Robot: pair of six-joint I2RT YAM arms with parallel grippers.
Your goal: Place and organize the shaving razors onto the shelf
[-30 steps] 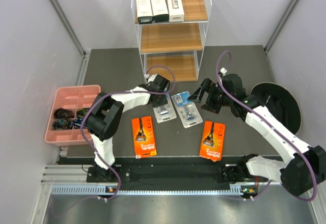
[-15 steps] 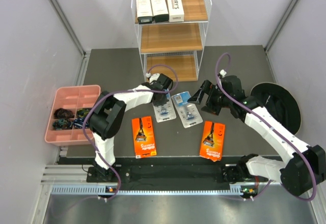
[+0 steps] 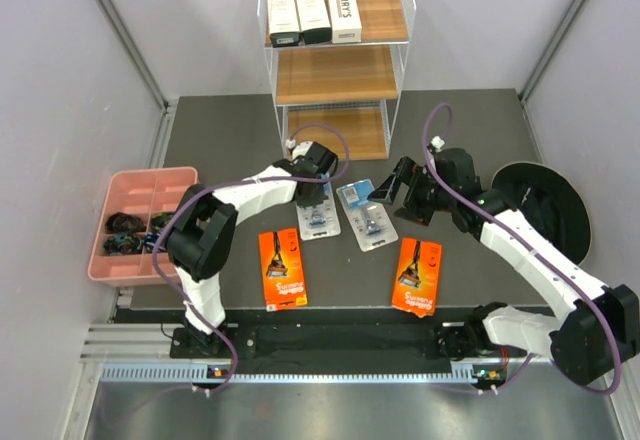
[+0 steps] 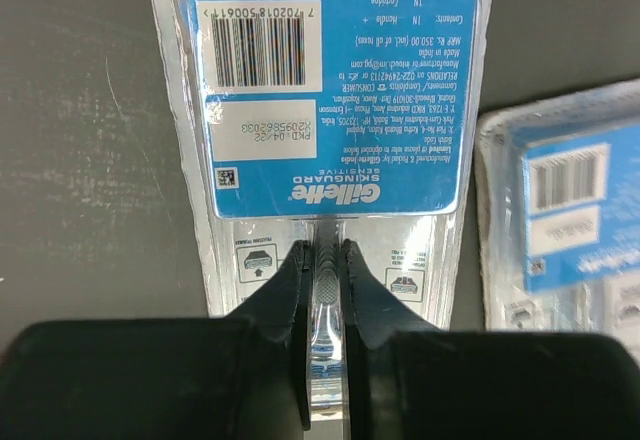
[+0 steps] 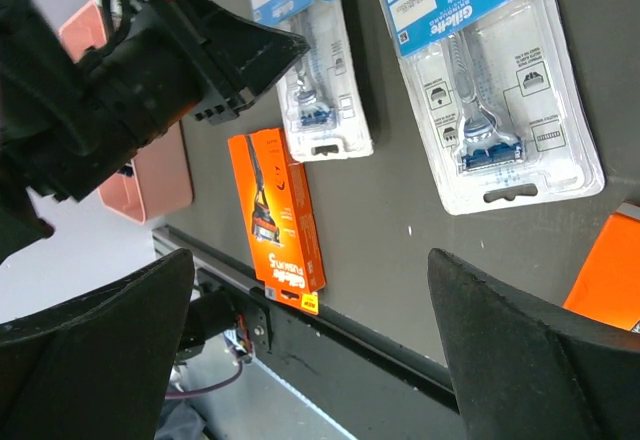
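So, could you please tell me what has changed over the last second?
The left gripper has closed on the left blister pack, pinching its raised middle ridge, and the pack seems to have shifted slightly left. The right gripper stays open beside the right blister pack, barely moved. The orange cards and the white boxes on the shelf are as before.

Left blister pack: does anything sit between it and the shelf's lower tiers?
Nothing visible does. The left hand pinches the pack; the table between it and the shelf is bare, and the middle and bottom tiers hold nothing.
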